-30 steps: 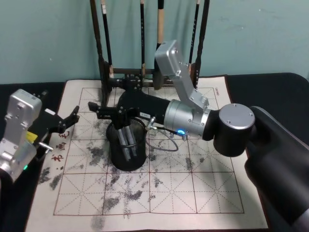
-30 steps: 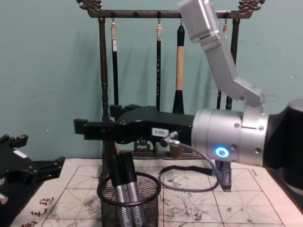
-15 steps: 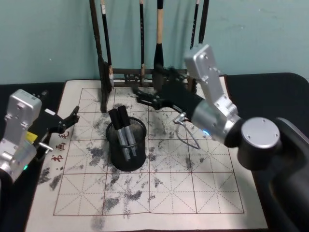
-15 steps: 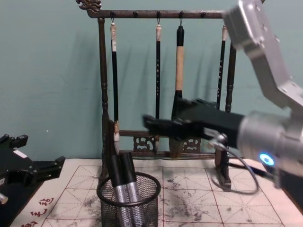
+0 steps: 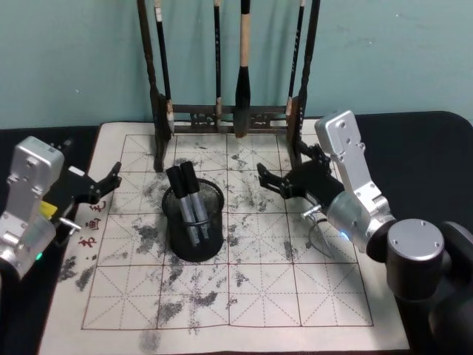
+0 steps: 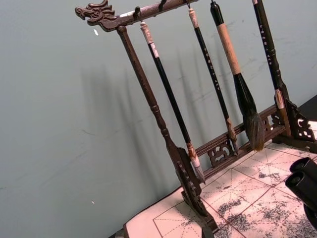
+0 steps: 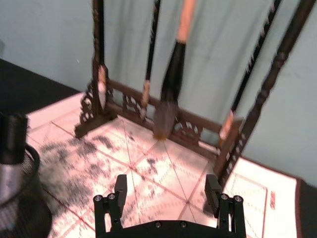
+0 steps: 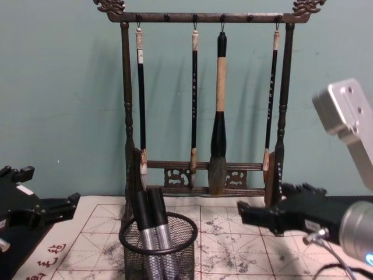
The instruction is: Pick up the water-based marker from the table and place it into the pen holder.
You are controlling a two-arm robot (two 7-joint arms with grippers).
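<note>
The black wire-mesh pen holder (image 5: 194,231) stands on the left half of the grid mat (image 5: 259,296). Two markers (image 5: 189,198) with black caps and silver barrels lean upright inside it; they also show in the chest view (image 8: 152,233). The caps of the markers (image 6: 302,177) show in the left wrist view too. My right gripper (image 5: 284,170) hovers low over the mat, right of the holder and well apart from it, open and empty (image 7: 167,194). My left gripper (image 5: 100,185) rests open at the mat's left edge, holding nothing.
A tall dark wooden brush rack (image 5: 229,111) with several hanging brushes (image 8: 218,134) stands along the mat's far edge, just behind my right gripper. A loose cable (image 5: 318,240) hangs under the right wrist. The mat's near half holds only ink stains.
My right arm has drawn back from above the pen holder, moving right and lower, with its gripper open and empty. Both markers stay in the holder. The left arm has not moved.
</note>
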